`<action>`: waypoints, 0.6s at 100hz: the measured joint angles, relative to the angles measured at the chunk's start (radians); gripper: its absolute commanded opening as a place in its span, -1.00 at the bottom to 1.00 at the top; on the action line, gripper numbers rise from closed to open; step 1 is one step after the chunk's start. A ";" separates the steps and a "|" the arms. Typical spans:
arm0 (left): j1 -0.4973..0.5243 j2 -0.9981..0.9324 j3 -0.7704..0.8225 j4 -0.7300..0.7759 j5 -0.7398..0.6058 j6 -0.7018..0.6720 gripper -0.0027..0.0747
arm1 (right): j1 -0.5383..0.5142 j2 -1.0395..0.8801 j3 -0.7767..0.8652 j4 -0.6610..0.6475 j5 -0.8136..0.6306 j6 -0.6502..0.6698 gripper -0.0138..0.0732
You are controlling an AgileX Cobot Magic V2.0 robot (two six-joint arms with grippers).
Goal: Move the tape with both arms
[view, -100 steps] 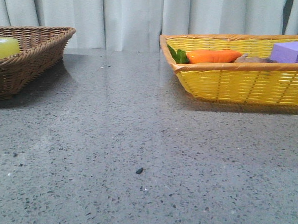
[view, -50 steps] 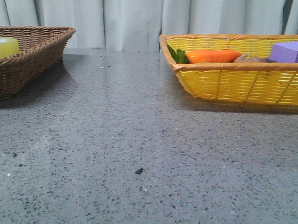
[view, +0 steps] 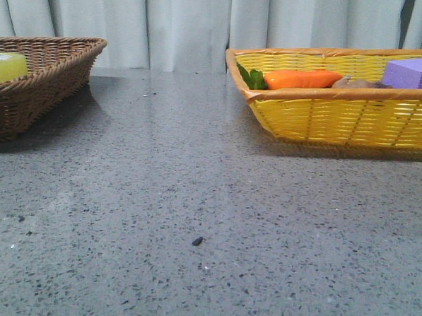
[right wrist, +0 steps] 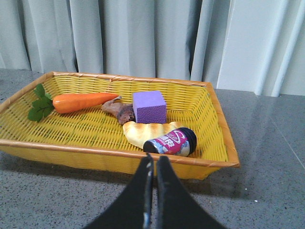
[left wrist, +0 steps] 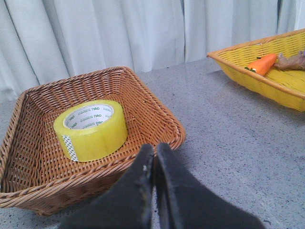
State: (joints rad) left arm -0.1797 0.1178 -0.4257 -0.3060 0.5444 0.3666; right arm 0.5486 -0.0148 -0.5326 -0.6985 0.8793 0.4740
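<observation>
The yellow tape point(left wrist: 90, 129) lies flat inside a brown wicker basket point(left wrist: 157, 107); only its top edge point(view: 5, 67) shows over the basket wall point(view: 38, 85) in the front view. My left gripper point(left wrist: 154, 150) is shut with nothing in it, hovering just outside the basket's near rim, short of the roll. My right gripper point(right wrist: 153, 161) is also shut and empty, in front of the near rim of a yellow basket point(right wrist: 95, 152). Neither gripper appears in the front view.
The yellow basket point(view: 340, 115) at the right holds a carrot point(right wrist: 81, 101), a purple block point(right wrist: 149, 107), a bread-like piece point(right wrist: 143, 132) and a small dark bottle with a pink label point(right wrist: 170, 141). Grey speckled tabletop point(view: 194, 199) lies between the baskets. Curtains hang behind.
</observation>
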 measured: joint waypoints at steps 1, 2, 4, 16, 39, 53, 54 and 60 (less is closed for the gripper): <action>0.000 0.000 0.000 0.000 -0.002 0.000 -0.98 | 0.000 0.000 0.000 0.000 0.000 0.000 -0.84; 0.000 0.000 0.002 0.004 -0.002 0.000 -0.99 | 0.000 0.000 0.000 0.000 0.000 0.000 -0.84; 0.000 0.000 0.002 0.012 -0.006 -0.003 -0.98 | 0.000 0.000 0.000 0.000 0.000 0.000 -0.84; 0.013 0.000 0.028 0.056 -0.054 -0.083 -0.98 | 0.000 0.000 0.000 0.000 0.001 0.000 -0.84; 0.063 0.000 0.160 0.130 -0.253 -0.223 -0.99 | 0.000 0.000 0.000 0.000 0.001 0.000 -0.84; 0.096 -0.053 0.251 0.228 -0.395 -0.235 -0.98 | 0.000 0.000 0.000 0.000 0.001 0.000 -0.84; 0.098 -0.057 0.261 0.230 -0.408 -0.235 -0.98 | 0.000 0.000 0.000 0.000 0.001 0.000 -0.84; 0.120 -0.090 0.301 0.241 -0.457 -0.239 -0.98 | 0.000 0.000 0.000 0.000 0.001 0.000 -0.84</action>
State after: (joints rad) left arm -0.0602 0.0279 -0.1243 -0.0648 0.0872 0.1279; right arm 0.5486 -0.0148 -0.5326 -0.6985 0.8802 0.4740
